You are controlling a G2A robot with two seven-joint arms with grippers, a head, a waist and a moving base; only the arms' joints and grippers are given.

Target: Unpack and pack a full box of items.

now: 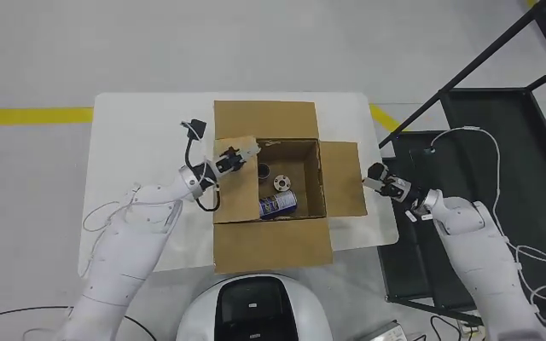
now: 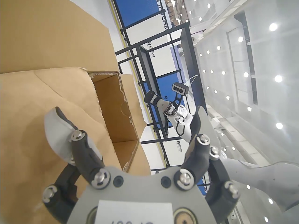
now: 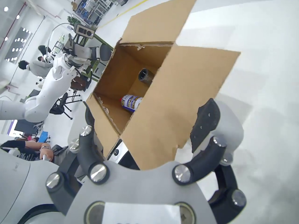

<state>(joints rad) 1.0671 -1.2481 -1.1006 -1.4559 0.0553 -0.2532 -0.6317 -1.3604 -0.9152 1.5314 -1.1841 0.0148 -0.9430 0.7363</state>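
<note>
Right wrist view: the can [image 3: 132, 102] and dark tube [image 3: 145, 75] in the box [image 3: 116, 71] are partly hidden by a flap [image 3: 186, 94] (left gripper [image 2: 127, 112] and right gripper [image 3: 149, 111] fingers are spread apart).

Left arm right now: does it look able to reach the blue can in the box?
Probably yes. The box is open on top, the can lies uncovered on its floor, and the open left gripper hangs at the left rim. The inward-folded left flap under it may crowd the way.
</note>
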